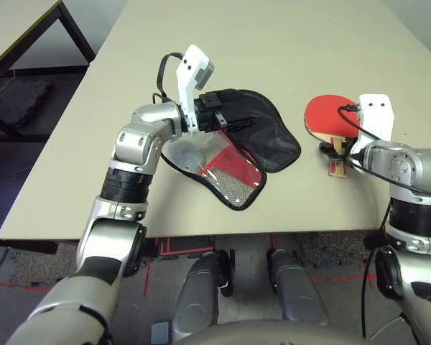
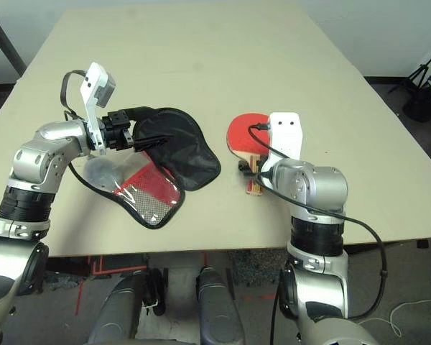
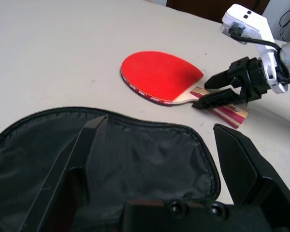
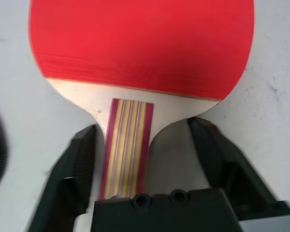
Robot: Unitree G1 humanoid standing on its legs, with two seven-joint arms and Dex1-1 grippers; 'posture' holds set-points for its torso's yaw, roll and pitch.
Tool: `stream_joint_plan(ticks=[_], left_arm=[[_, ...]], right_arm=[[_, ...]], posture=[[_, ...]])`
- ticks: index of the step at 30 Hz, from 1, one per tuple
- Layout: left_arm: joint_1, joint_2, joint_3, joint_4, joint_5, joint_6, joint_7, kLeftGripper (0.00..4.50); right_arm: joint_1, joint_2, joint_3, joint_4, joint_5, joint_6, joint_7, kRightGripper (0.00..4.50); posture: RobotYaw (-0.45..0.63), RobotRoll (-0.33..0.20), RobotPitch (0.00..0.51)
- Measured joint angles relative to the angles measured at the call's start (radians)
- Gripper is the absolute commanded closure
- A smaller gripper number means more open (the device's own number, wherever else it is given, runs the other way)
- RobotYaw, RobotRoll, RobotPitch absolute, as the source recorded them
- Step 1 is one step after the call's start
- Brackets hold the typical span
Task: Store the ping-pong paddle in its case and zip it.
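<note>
Ping-pong paddle [image 1: 326, 116] flat on the pale surface [image 1: 273, 43], right of centre in the left eye view, red face up, striped handle toward the frame's lower edge. Right tool [image 4: 150, 145] down at the handle, fingers spread wide on either side of it, a gap visible between each black finger [image 4: 75, 169] and the wood; nothing gripped. Same pose seen in the left wrist view, upper right, with the two fingertips straddling the handle near where it meets the blade.

Case [image 1: 262, 140] at the middle of the left eye view, well apart from the paddle, lying unzipped and spread open: black lining facing up on the upper flap, red fabric and mesh pocket on the lower flap toward the surface's near edge. Left tool [image 3: 154, 164] at the case's upper flap, fingers parted widely, one finger [image 3: 82, 159] lying over the black lining and the other past the flap's zipper edge. Cannot tell whether that finger presses the fabric or merely hangs above it; no fabric pinched between the two.
</note>
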Motion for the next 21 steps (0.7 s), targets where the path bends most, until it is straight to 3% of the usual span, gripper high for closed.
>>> stream_joint_plan(ticks=[6, 12, 16, 21], left_arm=[[0.016, 0.005, 0.0, -0.028, -0.005, 0.013, 0.01, 0.0], [0.019, 0.006, 0.0, -0.028, -0.008, 0.017, 0.015, 0.0], [0.018, 0.005, 0.001, -0.028, -0.011, 0.018, 0.018, 0.0], [0.017, 0.004, 0.001, -0.027, -0.019, 0.017, 0.019, 0.0]], right_arm=[[-0.004, -0.003, 0.019, 0.001, -0.019, -0.002, 0.005, 3.26], [-0.019, -0.018, 0.033, 0.002, -0.041, -0.025, 0.009, 3.29], [-0.104, -0.02, 0.032, -0.01, -0.044, -0.042, 0.015, 3.29], [-0.167, 0.073, 0.066, -0.129, -0.01, 0.036, 0.043, 3.29]], posture=[[-0.07, 0.0, 0.202], [-0.08, 0.0, 0.202], [-0.08, 0.0, 0.199], [-0.09, 0.0, 0.197]])
